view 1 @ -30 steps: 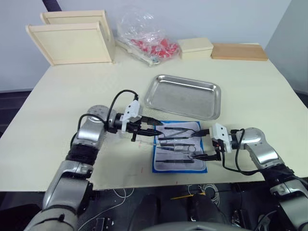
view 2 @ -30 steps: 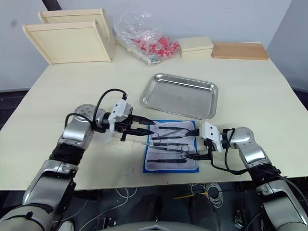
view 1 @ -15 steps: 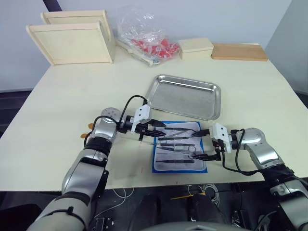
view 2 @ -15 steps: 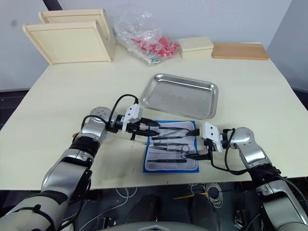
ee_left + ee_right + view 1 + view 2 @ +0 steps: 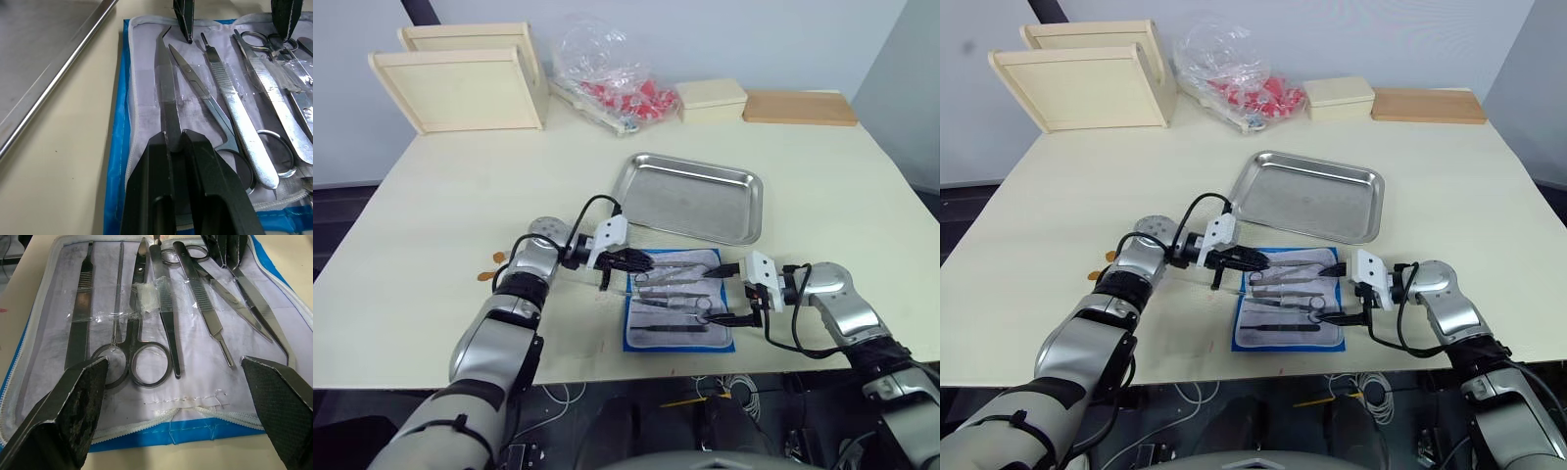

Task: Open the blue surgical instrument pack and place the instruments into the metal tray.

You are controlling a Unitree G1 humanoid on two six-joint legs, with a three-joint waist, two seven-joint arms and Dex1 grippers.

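A pale tabletop (image 5: pixel 431 196) holds the blue surgical instrument pack (image 5: pixel 677 311), lying unfolded near the front edge as a whitish panel with a blue border. The instruments (image 5: pixel 146 308) lie side by side on the panel: scissors with ring handles, forceps, tweezers and a thin probe, some under clear tape strips.

Just behind the pack sits the metal tray (image 5: pixel 688 196), shallow and shiny, with nothing in it.

The left gripper (image 5: pixel 636 262) reaches in over the pack's left rear corner. In the left wrist view its two black fingers (image 5: pixel 195 181) are pressed together on a curved-tip forceps (image 5: pixel 164 83), the instrument nearest the pack's blue edge, which still lies along the panel.

The right gripper (image 5: pixel 740 294) rests at the pack's right edge, its fingers spread wide apart, one toward the rear and one toward the front, holding nothing.

Along the back of the tabletop stand two pale wooden trays (image 5: pixel 460 83), a clear plastic bag with red contents (image 5: pixel 612 73), a cream box (image 5: pixel 712 98) and a wooden board (image 5: pixel 800 106).
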